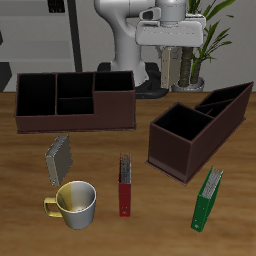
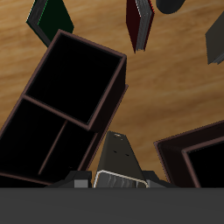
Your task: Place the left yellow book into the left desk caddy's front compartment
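My gripper (image 1: 171,76) hangs high near the table's back and is shut on the left yellow book (image 1: 170,66), a thin grey-tan book held upright between the fingers. In the wrist view the book (image 2: 120,156) sticks out from the gripper (image 2: 119,178). The left desk caddy (image 1: 186,160), a dark brown box with sloping walls, stands on the table below and nearer the front edge than the gripper. Its big square compartment and long narrow ones are empty. In the wrist view the caddy (image 2: 92,45) lies to the left of the book.
A long low dark brown caddy (image 1: 75,122) stands beside it. The other grey-tan book (image 1: 60,158), a yellow-handled mug (image 1: 75,203), a red book (image 1: 125,185) and a green book (image 1: 207,198) are near the front edge. A potted plant (image 1: 205,40) stands behind.
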